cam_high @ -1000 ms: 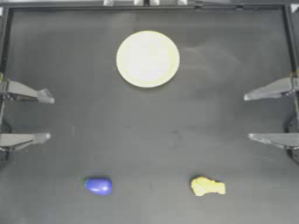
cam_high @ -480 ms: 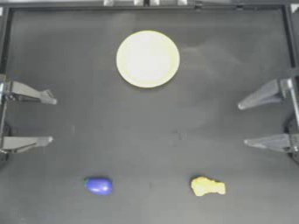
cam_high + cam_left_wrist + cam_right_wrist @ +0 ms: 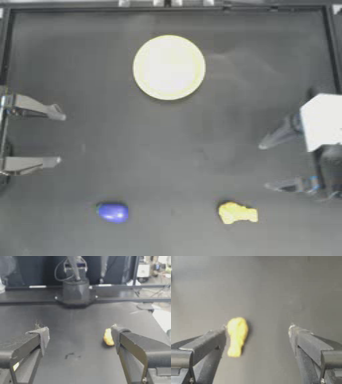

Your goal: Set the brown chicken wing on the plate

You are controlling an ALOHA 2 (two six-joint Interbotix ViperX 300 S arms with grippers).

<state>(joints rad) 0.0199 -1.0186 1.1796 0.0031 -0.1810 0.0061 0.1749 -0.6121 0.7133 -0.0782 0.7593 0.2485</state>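
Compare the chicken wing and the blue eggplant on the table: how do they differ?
Colour: the chicken wing is yellow; the blue eggplant is blue-purple.
Shape: the wing is lumpy and irregular; the eggplant is smooth and elongated.
Position: the wing lies toward the right arm's side, close to the open right claw; the eggplant lies toward the left arm's side.
Shared: both are small, rest on the dark table apart from the plate, and neither is held.

**Both grippers gaping, right arm reaching in**

The left dark two-jaw gripper sits at nine o'clock by the edge, jaws spread wide. The right dark two-jaw gripper reaches in from four o'clock, angled inward, jaws equally wide, white wrist block above.
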